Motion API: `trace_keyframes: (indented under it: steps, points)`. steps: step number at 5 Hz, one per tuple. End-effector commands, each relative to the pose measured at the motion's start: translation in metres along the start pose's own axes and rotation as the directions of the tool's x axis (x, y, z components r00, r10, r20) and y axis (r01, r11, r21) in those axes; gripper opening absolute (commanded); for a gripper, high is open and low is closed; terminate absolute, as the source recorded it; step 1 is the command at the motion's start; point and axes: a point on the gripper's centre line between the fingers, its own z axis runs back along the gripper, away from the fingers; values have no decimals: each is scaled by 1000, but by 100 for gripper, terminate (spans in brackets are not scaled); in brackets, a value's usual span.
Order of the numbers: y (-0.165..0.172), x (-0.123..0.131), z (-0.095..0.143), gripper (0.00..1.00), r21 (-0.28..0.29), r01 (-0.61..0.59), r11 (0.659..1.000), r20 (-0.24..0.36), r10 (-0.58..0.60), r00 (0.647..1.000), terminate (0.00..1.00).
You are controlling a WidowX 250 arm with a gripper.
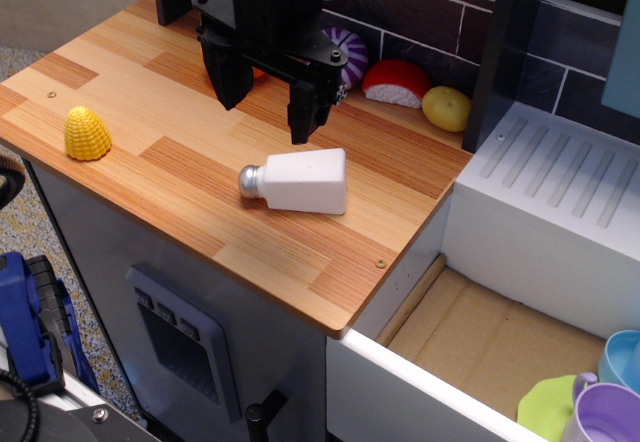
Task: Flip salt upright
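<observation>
A: observation.image view, quick pass. Salt (300, 182) is lying on its side on the wooden countertop (180, 152), silver cap pointing left, wide white base to the right. Near the middle of the board, a bit toward the right edge.

B: Gripper?

A: Black gripper (268, 112) hangs above the counter, just behind the salt. Two fingers spread apart, one finger (230, 77) on the left, the other on the right ending just above the salt's upper edge. Nothing between them, it grips nothing. Can't tell if the right fingertip touches the shaker; looks apart, slightly above.

B: Jaws wide?

A: Wide enough, clear gap, wood visible through it.

B: Other stuff on the counter?

A: Yellow corn toy (87, 133) at the left edge, well apart from the salt. At the back by the dark tile wall (420, 22): purple-and-white striped item (350, 52) partly hidden behind the gripper, red-and-white piece (396, 82) next to it, then a yellow potato-like toy (446, 108) furthest right. Something orange-red is just visible behind the left finger, can't identify.

B: Off the counter?

A: White sink unit (560, 192) with a ribbed drain surface to the right. Open drawer (470, 332) below it, cardboard-colored bottom. Bottom right corner: green plate (548, 407), lilac cup (605, 422), blue cup (625, 357) behind it, all cut by the frame. Cabinet front under the counter has a grey panel (185, 332) with a dark handle below.
</observation>
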Motion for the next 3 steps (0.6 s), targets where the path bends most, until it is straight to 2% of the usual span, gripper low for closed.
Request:
trace_keyframes:
  steps: [1, 2, 3]
  points:
    - [0, 0, 0, 100, 0, 0, 1000, 0, 0, 1000, 0]
    - [-3, -1, 0, 100, 77, 198, 977, 92, -205, 975, 0]
    - [-2, 3, -1, 100, 143, 367, 919, 143, -386, 911, 0]
